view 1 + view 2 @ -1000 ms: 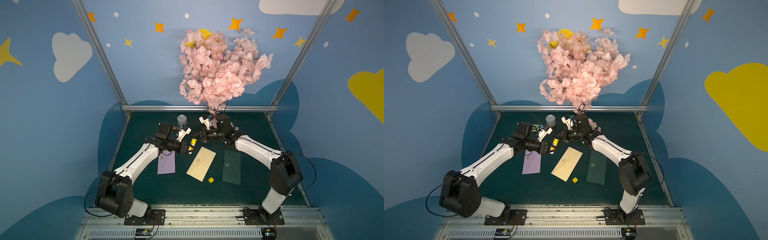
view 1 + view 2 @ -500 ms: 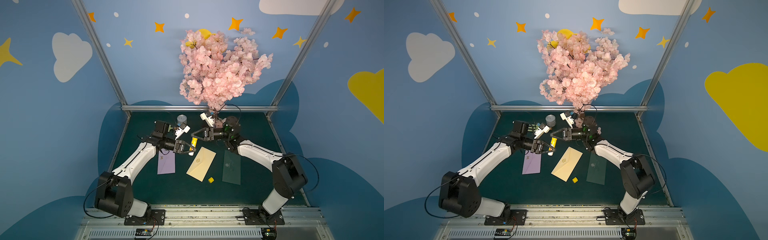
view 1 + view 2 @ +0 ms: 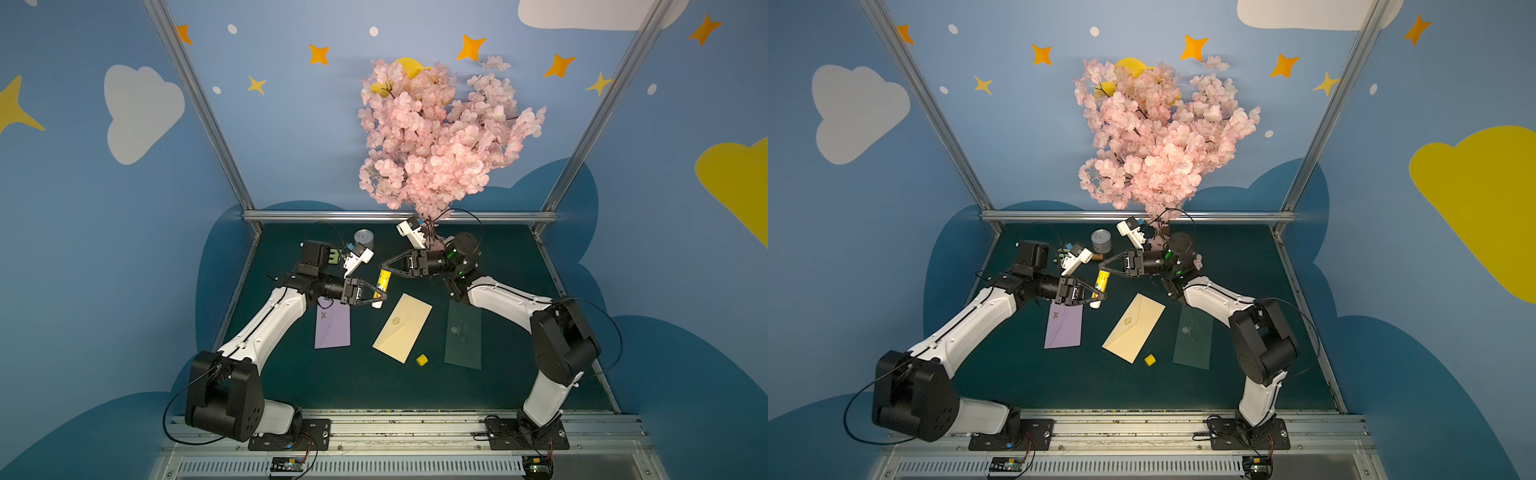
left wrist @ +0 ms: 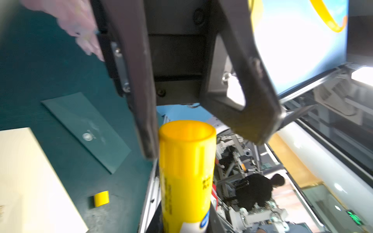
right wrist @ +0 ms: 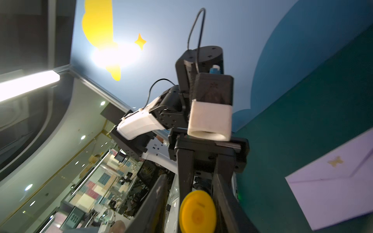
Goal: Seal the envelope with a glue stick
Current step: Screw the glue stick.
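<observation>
Across the dark green mat (image 3: 519,270) three envelopes lie flat. The pale envelope (image 3: 402,326) sits in the middle, between the lilac envelope (image 3: 332,328) and the dark green envelope (image 3: 462,334), apart from both. Its flap looks folded down; if glue goes on before the flap is lifted, it would land on the outside and seal nothing. Nothing pins the paper, so a dragged stick could slide or crease it.

Behind it, the left gripper (image 3: 379,297) is clamped on the lower part of the glue stick (image 3: 382,283), held up off the mat near the lilac envelope's far corner. The right gripper (image 3: 385,269) stands released around the stick's upper end: in the left wrist view one finger (image 4: 145,113) touches the yellow barrel while the other stands clear of it. If that arm draws off sideways, the touching finger could tilt the stick or pry it from its single grip, dropping it onto the wrong envelope. The stick's white lower end looks bare, so it may smear whatever it brushes.

Smallest, the loose yellow cap (image 3: 422,360) lies just beside the pale envelope's near corner, where a sweeping arm could knock it away
</observation>
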Motion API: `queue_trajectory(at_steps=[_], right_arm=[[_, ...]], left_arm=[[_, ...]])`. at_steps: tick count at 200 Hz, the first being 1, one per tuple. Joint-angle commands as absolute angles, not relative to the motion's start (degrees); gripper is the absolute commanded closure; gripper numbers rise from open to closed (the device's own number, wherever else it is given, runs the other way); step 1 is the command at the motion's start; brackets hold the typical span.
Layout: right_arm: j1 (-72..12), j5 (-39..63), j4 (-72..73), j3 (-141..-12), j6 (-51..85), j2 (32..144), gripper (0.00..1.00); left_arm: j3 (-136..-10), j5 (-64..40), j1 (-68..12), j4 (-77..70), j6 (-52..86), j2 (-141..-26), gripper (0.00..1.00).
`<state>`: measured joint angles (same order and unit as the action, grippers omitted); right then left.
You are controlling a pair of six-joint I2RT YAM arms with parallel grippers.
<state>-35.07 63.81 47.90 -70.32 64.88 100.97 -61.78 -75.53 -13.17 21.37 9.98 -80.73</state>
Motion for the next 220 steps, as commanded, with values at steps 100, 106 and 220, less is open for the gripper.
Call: queue_trajectory(at_steps=[100,106,220], right_arm=[[-38.3,37.4,-1.2,-79.1,42.9,99.1,0.53],[-38.4,36.9,-1.4,-79.1,42.7,99.0,0.54],[-39.5,36.8,-1.7,-78.3,40.0,98.4,0.87]], left_arm=[[-62.2,-46.0,-17.0,25.8,1.8,-82.0,0.98],[-62.5,-46.0,-17.1,25.9,1.8,-82.4,0.97],[-63.2,-49.7,-16.7,25.1,4.2,-84.1,0.98]])
